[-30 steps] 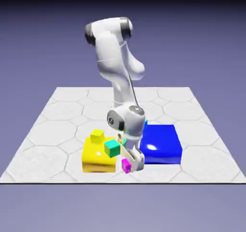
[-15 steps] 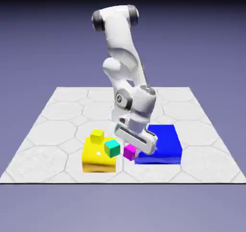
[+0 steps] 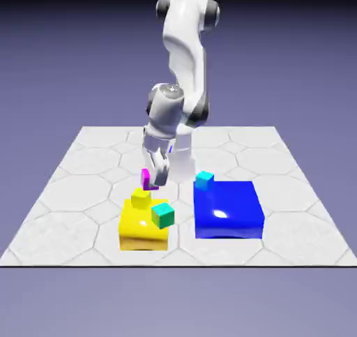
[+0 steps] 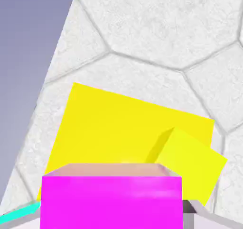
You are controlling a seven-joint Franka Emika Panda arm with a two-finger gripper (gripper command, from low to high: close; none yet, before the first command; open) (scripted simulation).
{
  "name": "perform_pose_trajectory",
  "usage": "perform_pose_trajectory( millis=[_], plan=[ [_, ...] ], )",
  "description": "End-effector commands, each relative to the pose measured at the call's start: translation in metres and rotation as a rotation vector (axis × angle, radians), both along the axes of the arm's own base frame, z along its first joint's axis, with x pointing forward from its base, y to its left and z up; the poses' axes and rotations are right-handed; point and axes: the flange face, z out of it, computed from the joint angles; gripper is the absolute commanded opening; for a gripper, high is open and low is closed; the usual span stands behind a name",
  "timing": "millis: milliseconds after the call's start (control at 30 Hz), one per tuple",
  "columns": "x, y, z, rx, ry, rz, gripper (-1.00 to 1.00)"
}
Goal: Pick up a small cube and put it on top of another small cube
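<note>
Exterior view shows the end effector grasping the magenta cube, held up off the bench, toward the exterior view's left of the bench's middle. The hand leans a little, its lower end reaching down beside the cube, and part of the cube is hidden behind it. Straight below the held cube in that view is the small yellow cube, which sits on the large yellow block at the side toward the bench's far edge. The outlines of the two small cubes come very close there; whether they touch cannot be told from this angle. The teal cube shows over the yellow block's upper corner at the exterior view's right, turned at an angle. Across a strip of bare bench lies the large blue block, with the cyan cube at its far corner, on the side facing the yellow block. Both large blocks lie nearer the bench's front edge than its far edge. In the hand view the magenta cube fills the bottom middle, its face square to the camera, a dark bit of a fingertip showing by its right side. Beyond it the yellow block spreads out with the small yellow cube on top, partly covered by the held cube, and a blue-green sliver enters at lower left.
</note>
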Motion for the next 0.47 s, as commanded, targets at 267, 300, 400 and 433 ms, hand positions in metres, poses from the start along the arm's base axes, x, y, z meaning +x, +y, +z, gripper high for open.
perform_pose_trajectory(
  millis=[267, 300, 400, 433],
  plan=[
    [-0.029, -0.027, -0.048, 0.053, -0.052, -0.242, -1.0],
    [-0.03, -0.027, -0.061, 0.057, -0.054, -0.241, -1.0],
    [-0.031, -0.027, -0.065, 0.059, -0.055, -0.24, 1.0],
    [-0.03, -0.027, -0.053, 0.054, -0.053, -0.242, 1.0]
  ],
)
